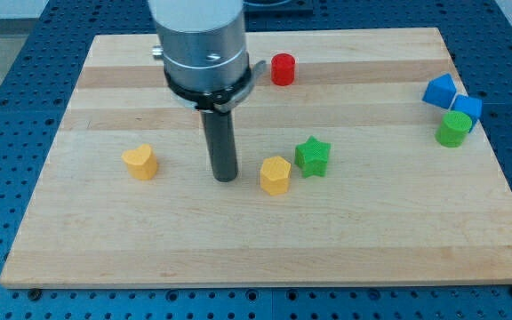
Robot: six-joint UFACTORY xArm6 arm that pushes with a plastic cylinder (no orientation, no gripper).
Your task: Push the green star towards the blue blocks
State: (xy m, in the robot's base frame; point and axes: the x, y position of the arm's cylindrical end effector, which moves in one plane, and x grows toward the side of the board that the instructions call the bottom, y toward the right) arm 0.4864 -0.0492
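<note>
The green star point(312, 156) lies near the board's middle, touching or nearly touching a yellow hexagonal block point(276, 175) at its lower left. Two blue blocks sit at the view's right edge: a blue triangular block point(439, 91) and a blue cube point(468, 108). A green cylinder point(454, 129) sits just below them, against the cube. My tip point(226, 178) rests on the board left of the yellow hexagonal block, with a small gap, and well left of the green star.
A yellow heart-shaped block point(140, 162) lies at the view's left. A red cylinder point(283, 68) stands near the top centre. The wooden board point(256, 249) ends close to the blue blocks on the right.
</note>
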